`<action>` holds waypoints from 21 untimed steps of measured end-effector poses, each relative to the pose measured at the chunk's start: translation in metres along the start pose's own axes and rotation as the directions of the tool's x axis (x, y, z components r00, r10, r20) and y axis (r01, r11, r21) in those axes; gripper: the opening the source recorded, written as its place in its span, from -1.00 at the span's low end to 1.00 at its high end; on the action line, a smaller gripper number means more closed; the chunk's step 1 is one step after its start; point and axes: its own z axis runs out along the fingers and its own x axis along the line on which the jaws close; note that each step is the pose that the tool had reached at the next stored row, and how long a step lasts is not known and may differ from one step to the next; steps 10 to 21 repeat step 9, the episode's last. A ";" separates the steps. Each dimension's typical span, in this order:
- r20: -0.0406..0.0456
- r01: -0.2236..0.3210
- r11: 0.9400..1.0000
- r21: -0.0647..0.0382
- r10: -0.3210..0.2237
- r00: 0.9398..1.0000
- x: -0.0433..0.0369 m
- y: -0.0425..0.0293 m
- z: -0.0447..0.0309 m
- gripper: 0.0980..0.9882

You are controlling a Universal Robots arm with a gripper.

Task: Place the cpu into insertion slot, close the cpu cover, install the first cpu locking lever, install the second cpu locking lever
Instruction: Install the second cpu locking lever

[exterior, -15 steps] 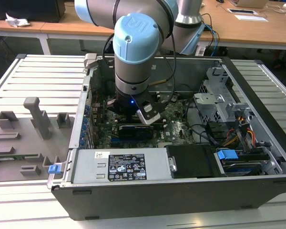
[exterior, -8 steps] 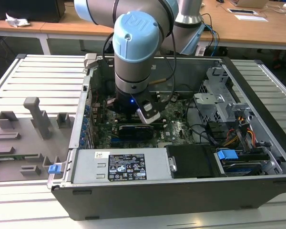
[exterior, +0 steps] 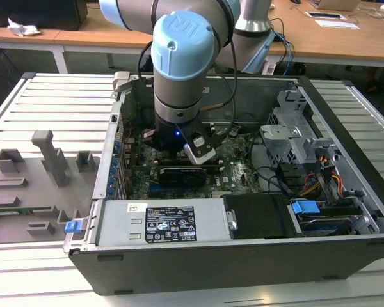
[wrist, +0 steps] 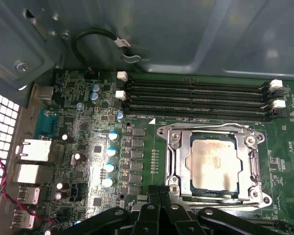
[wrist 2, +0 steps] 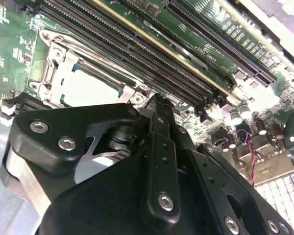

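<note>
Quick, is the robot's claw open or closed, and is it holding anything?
Gripper: closed, holding nothing. It hangs just beside the metal cover, which lies closed over the chip in the socket.

Even bright room light; glare on cpu (wrist: 213, 164) top; pincer (wrist 2: 157, 147) close-up blurry, dark.

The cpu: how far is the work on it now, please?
Done: the cpu lies in the insertion slot, and the cpu cover appears closed around it. In hand: the claw hangs at the socket's edge, holding nothing visible. Left: whether either locking lever is latched cannot be told.
</note>
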 end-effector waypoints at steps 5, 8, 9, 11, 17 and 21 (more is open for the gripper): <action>0.000 0.000 1.000 0.000 0.000 1.000 0.0000 0.0013 -0.0045 -0.98; 0.000 0.000 1.000 0.000 0.000 1.000 0.0000 0.0029 -0.0097 -0.98; 0.000 0.000 1.000 0.000 0.000 1.000 0.0000 0.0030 -0.0103 -0.98; 0.000 0.000 1.000 0.000 0.000 1.000 0.0000 0.0030 -0.0103 -0.98; 0.000 0.000 1.000 0.000 0.000 1.000 0.0000 0.0030 -0.0103 -0.98; 0.000 0.000 1.000 0.000 0.000 1.000 0.0000 0.0030 -0.0103 -0.98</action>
